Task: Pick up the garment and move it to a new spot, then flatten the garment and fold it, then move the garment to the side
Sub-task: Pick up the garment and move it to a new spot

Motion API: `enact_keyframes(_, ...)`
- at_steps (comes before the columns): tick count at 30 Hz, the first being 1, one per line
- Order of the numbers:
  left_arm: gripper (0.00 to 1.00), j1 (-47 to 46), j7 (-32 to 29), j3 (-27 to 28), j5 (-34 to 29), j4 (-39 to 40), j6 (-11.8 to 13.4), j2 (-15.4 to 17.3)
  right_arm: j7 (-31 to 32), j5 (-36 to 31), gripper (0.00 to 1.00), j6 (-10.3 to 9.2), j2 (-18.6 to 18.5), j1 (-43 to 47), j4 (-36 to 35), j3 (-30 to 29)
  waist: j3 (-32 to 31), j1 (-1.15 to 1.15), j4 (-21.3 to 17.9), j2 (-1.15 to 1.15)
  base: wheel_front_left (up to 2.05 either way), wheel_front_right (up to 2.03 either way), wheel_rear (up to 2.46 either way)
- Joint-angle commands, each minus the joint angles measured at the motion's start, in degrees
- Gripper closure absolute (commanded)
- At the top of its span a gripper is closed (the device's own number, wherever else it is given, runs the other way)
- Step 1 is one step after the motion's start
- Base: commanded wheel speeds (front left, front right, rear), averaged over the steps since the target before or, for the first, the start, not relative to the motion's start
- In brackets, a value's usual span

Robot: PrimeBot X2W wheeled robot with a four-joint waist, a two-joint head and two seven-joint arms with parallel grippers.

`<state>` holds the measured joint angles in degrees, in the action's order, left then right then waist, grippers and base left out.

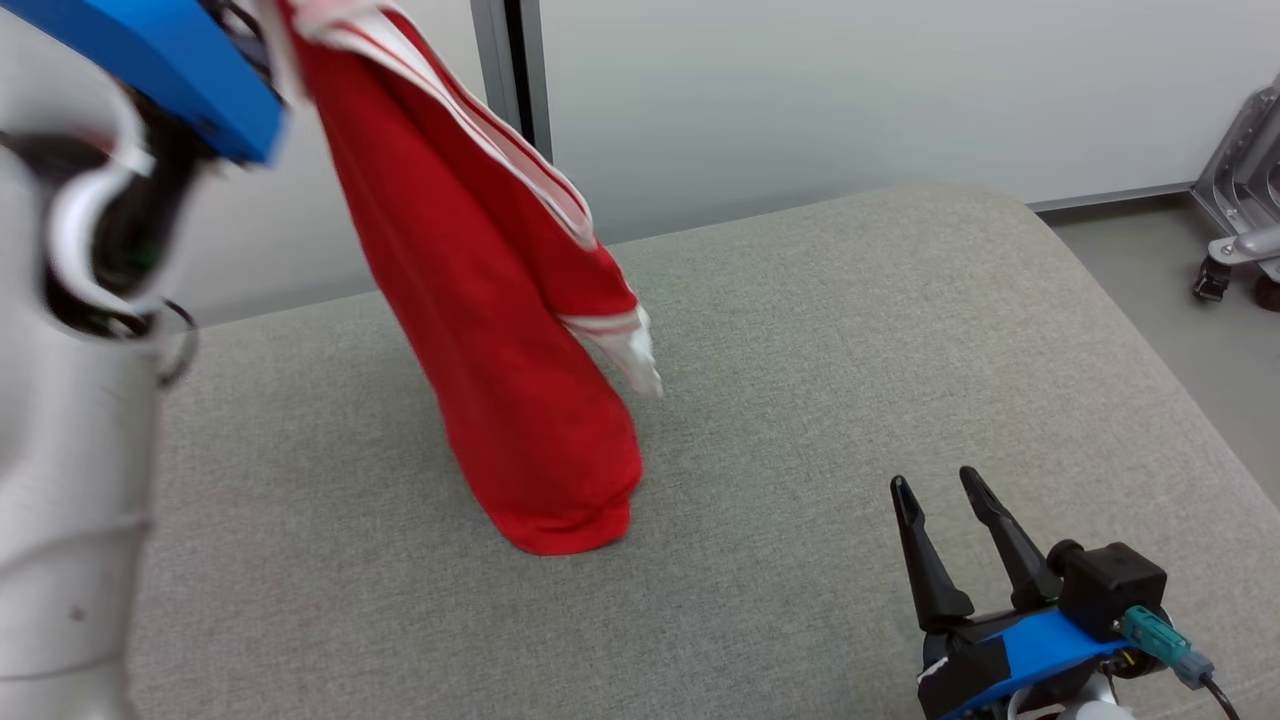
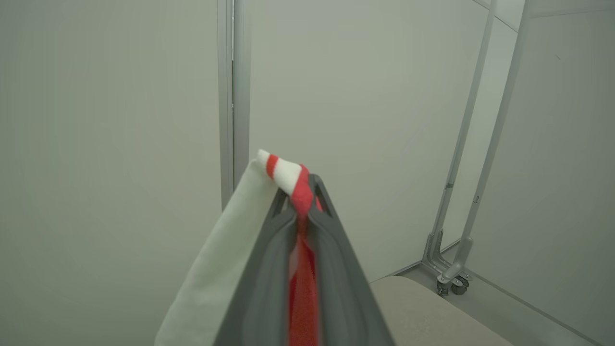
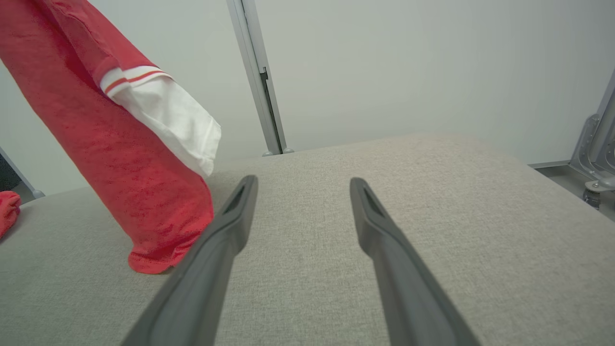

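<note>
My left pincer [image 2: 301, 189] is raised high at my left side and is closed narrowly on the garment [image 1: 500, 330]; a fold of red cloth with a white and red striped edge [image 2: 283, 170] comes out between the two fingers. From this grip the garment hangs down in a long, slanted shape. Its lower hem [image 3: 149, 262] reaches the table [image 1: 850, 350], and I cannot tell surely if it rests there or only brushes it. A short sleeve with a white end [image 1: 625, 350] hangs out on the side toward my right arm.

My right pincer [image 1: 935, 480] is low at my right, some way above the table, with both fingers spread wide and nothing between them. In the right wrist view the hem is just beside the tip of the finger [image 3: 240, 202] on that view's left, but apart from it.

The table has a grey fabric cover. Right of the garment and in front of my right pincer it is bare up to the far edge [image 1: 800, 215] and the rounded far corner [image 1: 1010, 205]. Behind the far edge stands a pale wall [image 1: 800, 90] with a vertical metal post [image 1: 515, 70]. Past the right edge there is floor and a metal frame on wheels [image 1: 1240, 240]. At the far left in the right wrist view a small red piece of cloth [image 3: 7, 211] lies on the table, well apart from the hem.
</note>
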<state>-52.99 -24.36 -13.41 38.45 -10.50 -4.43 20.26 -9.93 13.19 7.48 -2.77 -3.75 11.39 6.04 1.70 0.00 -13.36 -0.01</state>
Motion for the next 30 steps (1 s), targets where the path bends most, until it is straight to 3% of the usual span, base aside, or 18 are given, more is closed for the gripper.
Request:
enact_keyframes(1, 1.00, 1.93, 0.12, -0.54, 0.43, -0.32, -0.12, -0.65, -0.26, -0.03, 0.00, 0.03, -0.21, -0.43, -0.16, -0.15, 0.25, 0.00, -0.07, 0.01, 0.00, 0.00, 0.00)
enact_keyframes(7, 1.00, 12.67, 3.49, -6.75, -0.27, -4.47, -0.52, -6.31, -0.65, 0.61, 0.00, 0.03, -0.22, -1.07, -0.28, -0.42, 1.95, 0.00, 0.05, 0.01, 0.00, 0.00, 0.00)
enact_keyframes(15, 1.00, 24.10, 13.68, -13.66, -4.77, -20.01, 0.99, -12.97, -0.75, 0.82, 0.00, 0.03, -0.23, -2.48, 0.23, 0.46, 3.80, 0.00, 0.55, 0.01, 0.00, 0.00, 0.00)
enact_keyframes(16, 0.88, 24.64, 15.03, -14.18, -5.06, -21.95, 1.08, -13.56, -0.73, 0.85, 0.00, 0.03, -0.23, -2.68, 0.25, 0.64, 3.93, 0.00, 0.60, 0.01, 0.00, 0.00, 0.00)
enact_keyframes(17, 0.64, 25.02, 16.19, -14.36, -5.20, -23.80, 1.20, -14.13, -0.72, 0.85, 0.00, 0.03, -0.23, -2.85, 0.29, 0.78, 4.06, 0.00, 0.63, 0.01, 0.00, 0.00, 0.00)
enact_keyframes(18, 0.52, 25.25, 17.33, -14.65, -5.22, -25.28, 1.13, -14.59, -0.77, 0.85, 0.00, 0.03, -0.23, -2.93, 0.38, 0.82, 4.13, 0.00, 0.72, 0.01, 0.00, 0.00, 0.00)
enact_keyframes(19, 0.02, 25.19, 18.39, -14.90, -5.23, -26.52, 0.88, -14.98, -0.83, 0.82, 0.00, 0.03, -0.23, -2.93, 0.43, 0.82, 4.15, 0.00, 0.85, 0.01, 0.00, 0.00, 0.00)
enact_keyframes(26, 0.00, 24.70, 29.02, -13.68, -4.54, -26.77, 0.64, -16.08, -0.56, 0.11, 0.00, 0.03, -0.23, -1.83, 0.75, -0.77, 3.25, 0.00, 2.98, 0.01, 0.00, 0.00, 0.00)
enact_keyframes(30, 0.00, 28.38, 35.25, -12.46, -5.10, -22.89, 0.99, -14.33, -0.39, -0.35, 0.00, 0.03, -0.23, -1.07, 0.43, -2.31, 2.35, 0.00, 4.66, 0.01, 0.00, 0.00, 0.00)
